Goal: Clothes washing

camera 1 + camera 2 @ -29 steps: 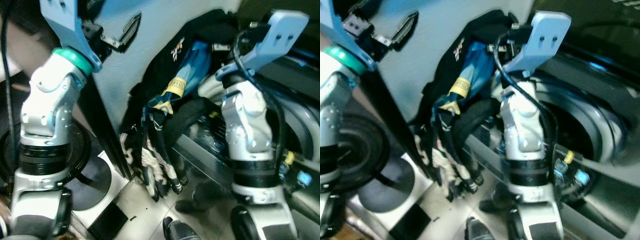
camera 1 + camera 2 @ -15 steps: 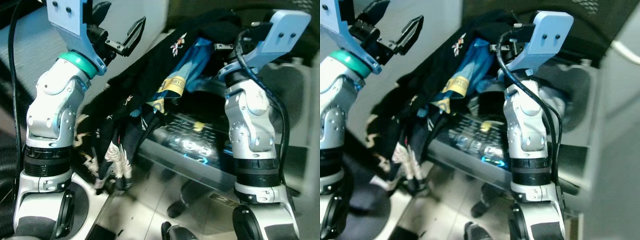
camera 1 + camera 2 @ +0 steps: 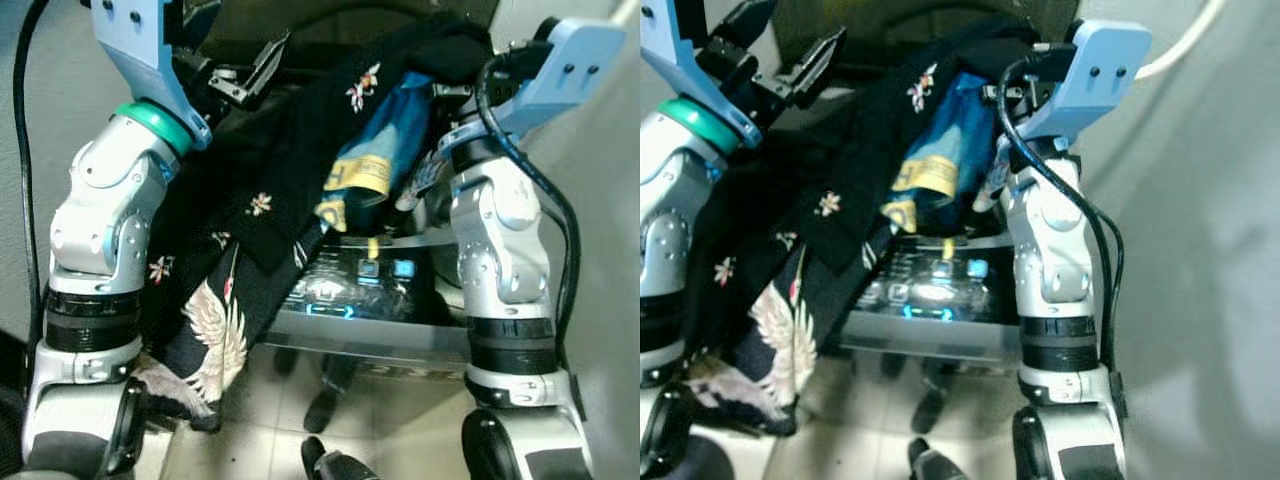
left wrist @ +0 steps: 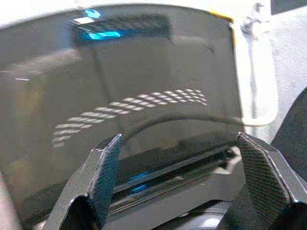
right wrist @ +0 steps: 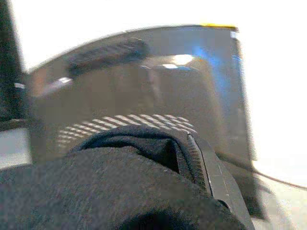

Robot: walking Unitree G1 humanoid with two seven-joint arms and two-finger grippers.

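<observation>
While both silver arms are raised in front of the robot, the right pincer [image 3: 455, 90] is closed on a bundle of clothes: a black garment printed with small flowers and white cranes [image 3: 240, 250], and a blue fabric piece with a yellow label [image 3: 375, 160] tucked into it. The right wrist view shows thick black cloth [image 5: 105, 187] bunched over the pincer, with one ribbed black finger [image 5: 204, 165] showing at the edge of the fold, pressed against the fabric. From that grip the black garment hangs down and across toward the left arm, its crane-printed end [image 3: 215, 345] reaching nearly to the pale tiled floor [image 3: 280, 420] beside the left arm's lower joint.

The left pincer [image 3: 235, 65] is up at the same height as the right one, just beside the upper edge of the draped garment, and it holds nothing. Its two black fingers [image 4: 103, 177] stand wide apart in the left wrist view, with a dark glossy curved panel [image 4: 144, 86] ahead of them that carries a row of pale reflected dots and a small blue light.

Below the right pincer, under the hanging blue fabric, a dark control panel with lit blue-white buttons [image 3: 355, 285] faces upward. A black cable [image 3: 540, 190] loops along the right arm.
</observation>
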